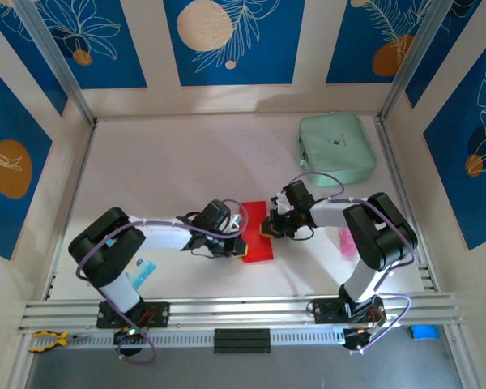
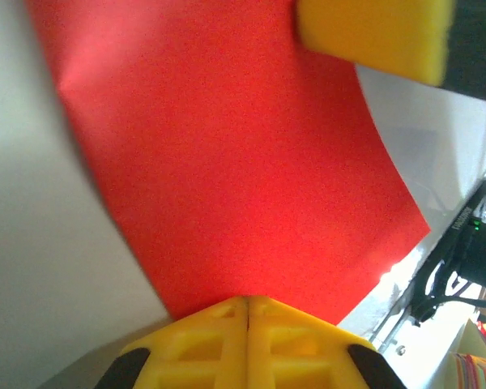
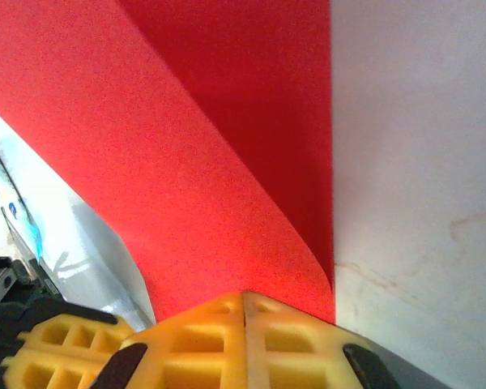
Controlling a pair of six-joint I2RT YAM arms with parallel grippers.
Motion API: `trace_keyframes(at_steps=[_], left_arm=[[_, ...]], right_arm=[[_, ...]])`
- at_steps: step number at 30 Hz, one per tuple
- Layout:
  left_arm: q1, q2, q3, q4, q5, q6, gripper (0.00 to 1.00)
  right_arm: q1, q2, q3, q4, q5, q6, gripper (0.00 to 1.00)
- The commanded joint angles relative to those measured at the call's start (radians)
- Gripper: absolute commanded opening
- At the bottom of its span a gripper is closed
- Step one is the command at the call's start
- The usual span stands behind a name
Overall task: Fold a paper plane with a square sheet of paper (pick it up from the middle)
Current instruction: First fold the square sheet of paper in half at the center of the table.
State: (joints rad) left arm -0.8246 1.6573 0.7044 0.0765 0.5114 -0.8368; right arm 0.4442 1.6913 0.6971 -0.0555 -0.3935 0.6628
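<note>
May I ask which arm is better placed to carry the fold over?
Right, probably: the right gripper is shut where the square sheet of paper curls over itself, while the left gripper clamps a flatter edge.

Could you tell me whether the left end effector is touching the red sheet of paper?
Touching. In the left wrist view, the left end effector is shut on the edge of the red sheet of paper.

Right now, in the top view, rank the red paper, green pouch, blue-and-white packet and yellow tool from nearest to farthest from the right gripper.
Starting from the right gripper:
1. red paper: pinched in that gripper, centre.
2. green pouch: far side, right.
3. blue-and-white packet: near side, left.
4. yellow tool: near-left corner, clearly the farthest.
</note>
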Motion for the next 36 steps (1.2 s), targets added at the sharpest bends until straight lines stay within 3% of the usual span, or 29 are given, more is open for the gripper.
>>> trace_keyframes(at_steps=[1, 6, 16, 36], left_arm=[[-0.014, -0.025, 0.029, -0.026, -0.009, -0.014, 0.0], [-0.023, 0.024, 0.003, 0.035, 0.051, -0.026, 0.0], [-0.048, 0.074, -0.055, -0.087, -0.009, 0.037, 0.0], [-0.071, -0.07, -0.166, -0.13, -0.027, 0.061, 0.0]], right_arm=[[-0.015, 0.025, -0.051, -0.094, 0.118, 0.006, 0.0], [-0.015, 0.027, -0.053, -0.092, 0.118, 0.006, 0.0], [-0.016, 0.025, -0.057, -0.093, 0.115, 0.005, 0.0], [-0.021, 0.058, -0.021, -0.114, 0.089, -0.024, 0.0]])
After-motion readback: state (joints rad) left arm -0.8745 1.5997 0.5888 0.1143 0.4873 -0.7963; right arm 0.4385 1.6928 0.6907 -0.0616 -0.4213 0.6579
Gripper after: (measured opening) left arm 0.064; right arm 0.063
